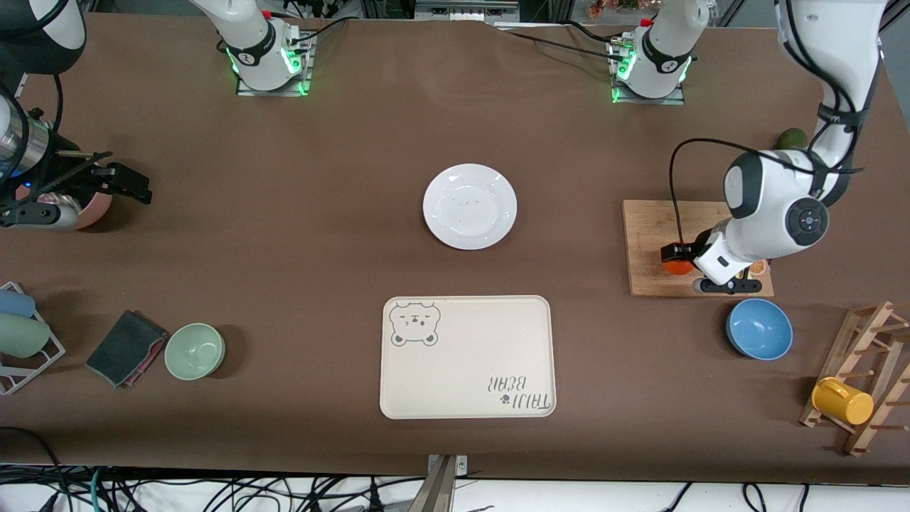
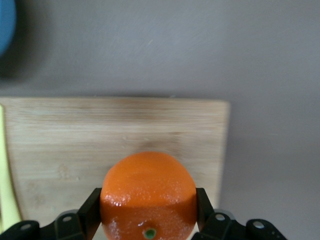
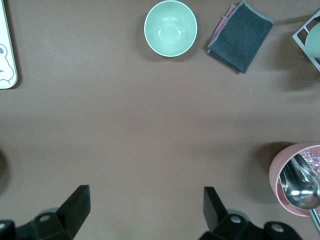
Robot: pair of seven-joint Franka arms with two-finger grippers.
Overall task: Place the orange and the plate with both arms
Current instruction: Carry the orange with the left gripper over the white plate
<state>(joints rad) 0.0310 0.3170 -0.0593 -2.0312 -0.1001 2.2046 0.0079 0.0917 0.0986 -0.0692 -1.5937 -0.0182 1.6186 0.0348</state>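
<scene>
Your left gripper [image 2: 148, 220] is at the pale wooden cutting board [image 1: 650, 242] at the left arm's end of the table, its two black fingers [image 2: 90, 212] clamped against both sides of the small round red-orange orange [image 2: 148, 197]; in the front view the fruit [image 1: 677, 267] shows just past the wrist, low over the board's edge that faces the table's middle. Whether it has left the wood you cannot tell. The round glossy white plate [image 1: 470, 206] sits bare near the middle of the table, well apart from the orange, and farther from the front camera than the cream rectangular tray with the bear print [image 1: 468, 357]. A blue bowl [image 1: 759, 328] stands just nearer the camera than the board. Your right gripper [image 3: 145, 210] waits at the right arm's end of the table, fingers spread wide and holding nothing, over bare brown tabletop beside a pink cup with a metal spoon [image 3: 299, 180]. A pale green bowl [image 1: 195, 350] and a folded dark grey cloth [image 1: 124, 347] lie nearer the camera at that end.
</scene>
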